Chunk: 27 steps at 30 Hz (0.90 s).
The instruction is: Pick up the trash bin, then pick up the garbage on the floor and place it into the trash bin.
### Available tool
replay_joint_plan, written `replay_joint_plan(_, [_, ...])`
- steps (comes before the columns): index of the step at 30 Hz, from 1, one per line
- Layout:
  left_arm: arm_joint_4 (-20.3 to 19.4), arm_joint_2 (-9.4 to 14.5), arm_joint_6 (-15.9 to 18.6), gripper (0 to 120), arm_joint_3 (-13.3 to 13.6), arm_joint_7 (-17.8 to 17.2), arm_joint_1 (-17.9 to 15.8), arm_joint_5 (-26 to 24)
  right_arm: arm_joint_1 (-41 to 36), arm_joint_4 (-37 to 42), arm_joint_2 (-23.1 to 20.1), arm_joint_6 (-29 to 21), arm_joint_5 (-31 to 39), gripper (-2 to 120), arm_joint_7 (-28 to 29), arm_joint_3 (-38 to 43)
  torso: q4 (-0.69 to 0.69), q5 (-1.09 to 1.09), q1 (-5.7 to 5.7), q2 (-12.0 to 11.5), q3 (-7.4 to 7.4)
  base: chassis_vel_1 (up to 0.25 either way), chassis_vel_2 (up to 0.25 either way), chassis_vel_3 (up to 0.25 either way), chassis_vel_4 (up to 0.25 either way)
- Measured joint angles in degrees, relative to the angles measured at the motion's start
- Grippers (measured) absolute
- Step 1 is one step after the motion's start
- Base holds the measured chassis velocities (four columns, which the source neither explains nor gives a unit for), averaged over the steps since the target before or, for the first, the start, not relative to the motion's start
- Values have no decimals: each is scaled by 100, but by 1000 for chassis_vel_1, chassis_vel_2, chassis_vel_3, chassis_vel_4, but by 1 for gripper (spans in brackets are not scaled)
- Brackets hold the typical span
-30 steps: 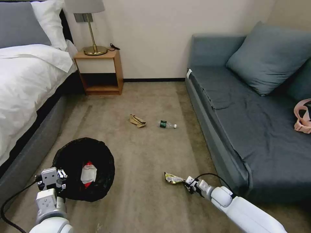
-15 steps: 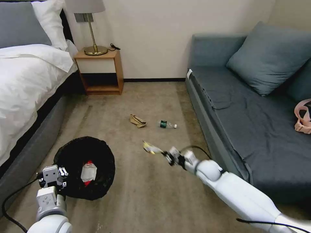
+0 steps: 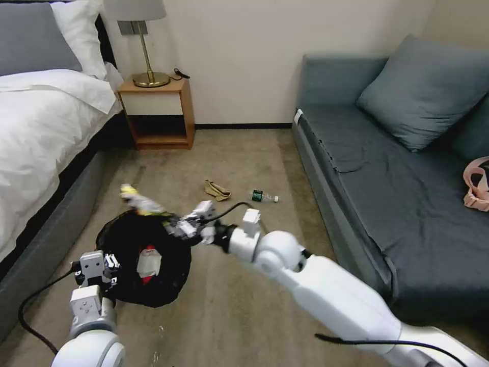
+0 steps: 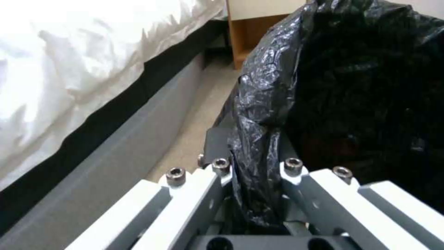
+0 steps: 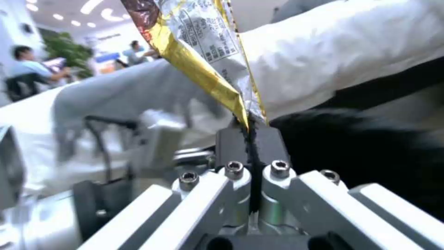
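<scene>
The trash bin, lined with a black bag, sits low at the left with my left gripper shut on its near rim. Inside it lies a red-and-white packet. My right gripper hovers at the bin's far rim, shut on a yellow-silver snack wrapper that sticks out over the bin's far-left edge. More garbage lies on the carpet beyond: a tan crumpled paper and a small clear bottle with a green label.
A bed runs along the left. A wooden nightstand with a lamp stands at the back wall. A blue-grey sofa lines the right side, with a pink item on it. Open carpet lies between them.
My right arm has swung left and lifted, carrying the wrapper from the mid-floor to the bin's far rim. The bin and my left gripper have shifted slightly right.
</scene>
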Motion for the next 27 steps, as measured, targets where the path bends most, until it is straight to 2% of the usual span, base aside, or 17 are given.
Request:
replay_joint_plan(3, [-14,3,-2,4,2,24,17,-2,-83,-162,128,65,16,0,-104,-106,0,0,0,0,0,0,0,0,0])
replay_joint_plan(6, [8,16,-46,4,-6,50,53,-12,-164,-1037,468,309,-431,0,-139,-270,1,1,0,0,0,0,0,0,0])
replay_joint_plan(10, [12,8,-57,4,-2,66,45,-18,-167,-1524,619,439,-718,0,-19,-280,0,0,0,0,0,0,0,0,0])
replay_joint_plan(11, [12,4,-62,4,-1,69,41,-24,-169,-1705,678,474,-806,5,60,-268,0,1,0,0,0,0,0,0,0])
replay_joint_plan(13, [12,5,-65,4,0,71,39,-31,-170,-1777,704,483,-841,7,112,-257,0,0,0,0,0,0,0,0,0])
replay_joint_plan(16, [82,49,-95,4,-55,79,24,-78,-163,-1933,740,491,-1109,25,302,-246,0,1,0,0,0,0,0,0,0])
replay_joint_plan(18, [95,53,-99,4,-60,80,24,-84,-169,-1950,739,490,-1191,26,327,-247,1,1,0,0,0,0,0,0,0])
replay_joint_plan(19, [112,61,-104,4,-70,81,24,-91,-185,-1979,731,484,-1350,33,353,-247,0,1,0,0,0,0,0,0,0])
replay_joint_plan(21, [120,67,-106,4,-75,81,24,-96,-195,-1992,725,482,-1418,36,357,-246,1,1,0,0,0,0,0,0,0])
replay_joint_plan(23, [140,90,-110,4,-93,86,17,-119,-242,-2012,682,467,-1625,46,362,-235,0,1,0,0,0,0,0,0,0])
replay_joint_plan(25, [142,94,-110,4,-96,86,16,-122,-248,-2011,672,461,-1650,48,364,-231,0,1,0,0,0,0,0,0,0])
replay_joint_plan(27, [155,119,-116,4,-113,87,7,-135,-278,-1948,596,427,-1782,64,371,-208,0,1,0,0,0,0,0,0,0])
